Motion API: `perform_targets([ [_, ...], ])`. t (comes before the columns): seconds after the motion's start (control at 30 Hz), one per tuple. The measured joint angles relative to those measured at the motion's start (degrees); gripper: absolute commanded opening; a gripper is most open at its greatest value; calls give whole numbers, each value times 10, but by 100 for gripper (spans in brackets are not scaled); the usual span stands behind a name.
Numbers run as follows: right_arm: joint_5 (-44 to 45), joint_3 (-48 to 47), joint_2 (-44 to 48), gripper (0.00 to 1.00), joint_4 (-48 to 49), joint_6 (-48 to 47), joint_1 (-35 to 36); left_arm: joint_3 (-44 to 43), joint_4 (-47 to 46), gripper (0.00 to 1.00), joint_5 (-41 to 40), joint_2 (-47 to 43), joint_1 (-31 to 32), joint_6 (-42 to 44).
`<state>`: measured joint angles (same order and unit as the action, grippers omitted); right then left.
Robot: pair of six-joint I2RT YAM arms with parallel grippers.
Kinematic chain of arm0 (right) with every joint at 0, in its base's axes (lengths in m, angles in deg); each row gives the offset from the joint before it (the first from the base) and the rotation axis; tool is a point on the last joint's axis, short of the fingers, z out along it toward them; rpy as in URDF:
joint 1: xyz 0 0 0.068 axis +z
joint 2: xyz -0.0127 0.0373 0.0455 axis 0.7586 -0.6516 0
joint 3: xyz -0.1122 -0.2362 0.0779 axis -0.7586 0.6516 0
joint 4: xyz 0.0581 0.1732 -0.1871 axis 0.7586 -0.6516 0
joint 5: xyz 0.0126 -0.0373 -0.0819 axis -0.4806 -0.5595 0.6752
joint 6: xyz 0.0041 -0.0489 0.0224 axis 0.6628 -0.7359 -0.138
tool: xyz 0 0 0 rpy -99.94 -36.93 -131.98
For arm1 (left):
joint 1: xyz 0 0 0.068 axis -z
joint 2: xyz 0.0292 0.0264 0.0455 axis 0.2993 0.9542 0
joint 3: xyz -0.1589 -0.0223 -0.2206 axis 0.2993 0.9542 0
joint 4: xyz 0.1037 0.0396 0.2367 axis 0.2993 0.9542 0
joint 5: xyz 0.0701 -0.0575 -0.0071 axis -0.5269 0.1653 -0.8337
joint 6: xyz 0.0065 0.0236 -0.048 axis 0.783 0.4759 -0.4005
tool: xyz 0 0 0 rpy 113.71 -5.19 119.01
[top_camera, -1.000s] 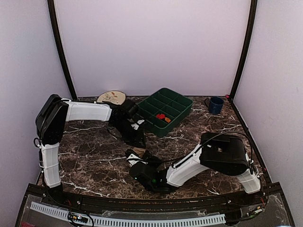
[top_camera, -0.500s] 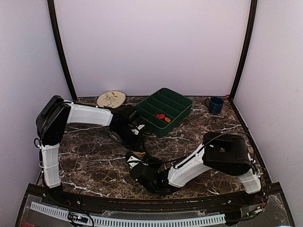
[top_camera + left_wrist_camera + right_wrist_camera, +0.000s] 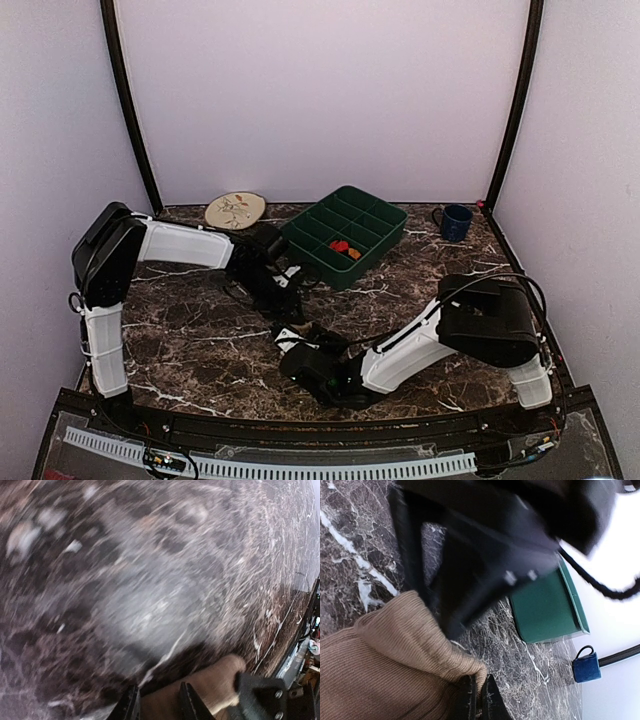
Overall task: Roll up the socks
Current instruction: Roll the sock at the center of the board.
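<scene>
The right gripper (image 3: 479, 690) is pinched almost closed on the edge of the tan sock (image 3: 385, 660). The left gripper (image 3: 159, 694), just on the far side of it, is part open around the same sock, not yet gripping it. The sock lies mid-tabletop (image 3: 190, 340), on the near side of the green tray (image 3: 392, 216).

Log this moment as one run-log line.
task: roll socks | right gripper: shut on tan sock edge | left gripper: straddling same sock, grip unclear, view blurred | sock: lying on table
</scene>
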<state>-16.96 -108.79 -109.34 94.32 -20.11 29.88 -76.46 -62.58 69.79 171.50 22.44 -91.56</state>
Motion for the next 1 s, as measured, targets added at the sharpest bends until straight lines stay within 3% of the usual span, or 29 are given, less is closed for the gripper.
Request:
perform_targets([
  [0.23, -10, 14, 9, 0, 3, 3, -2, 59, -11, 34, 37, -33, -33, -12],
  [1.0, -18, 33, 18, 0, 20, 1, -5, 118, -110, 43, 125, -47, -28, -90],
])
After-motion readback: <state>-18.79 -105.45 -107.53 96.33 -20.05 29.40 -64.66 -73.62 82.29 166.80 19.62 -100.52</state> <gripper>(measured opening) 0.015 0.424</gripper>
